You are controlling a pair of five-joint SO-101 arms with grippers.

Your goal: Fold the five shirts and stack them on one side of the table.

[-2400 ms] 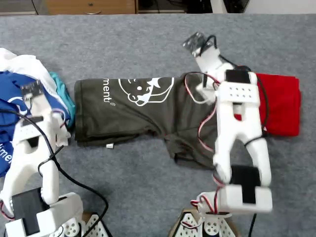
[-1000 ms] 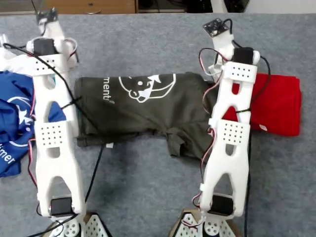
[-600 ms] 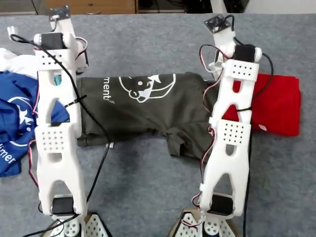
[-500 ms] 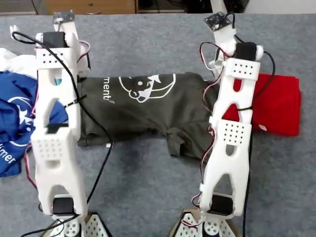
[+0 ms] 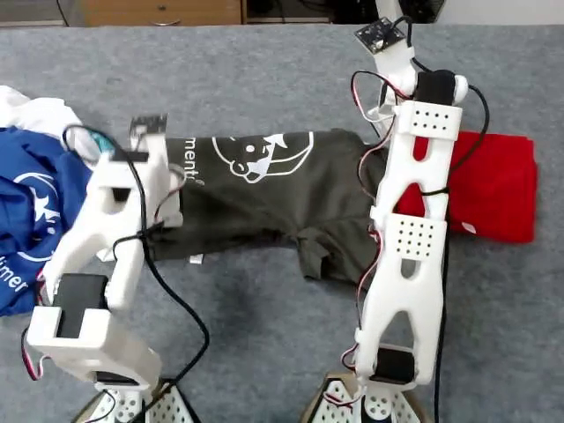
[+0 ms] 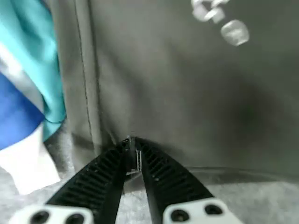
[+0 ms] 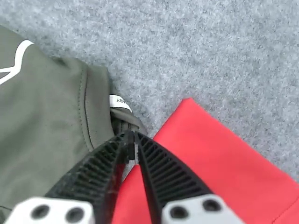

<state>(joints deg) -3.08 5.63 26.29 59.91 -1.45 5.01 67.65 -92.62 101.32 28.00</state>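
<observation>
Two claws, both closed. My left claw (image 6: 132,143) has its jaws pressed together with the tips right on the hem edge of the olive shirt (image 6: 187,93), near the middle-bottom of the left wrist view. Can't tell whether any cloth is actually pinched between them. Just beside that hem there's a teal cloth (image 6: 44,60), and a blue shirt (image 6: 14,116) below it, both at the left edge of that view.

My right claw (image 7: 131,136) is the same story: jaws together, tips held above the olive shirt's collar, where it meets the red shirt (image 7: 201,158). A white label (image 7: 120,101) sits just above the tips. Can't confirm a real pinch here either. Grey table (image 7: 196,46) fills the upper part of that view.

In the high view the olive shirt lies flat across the middle, white print up, lower edge bunched near centre. The red shirt is folded at the right, touching the olive shirt's end. The blue shirt is piled at the left edge, with a white shirt (image 5: 35,110) above it.
</observation>
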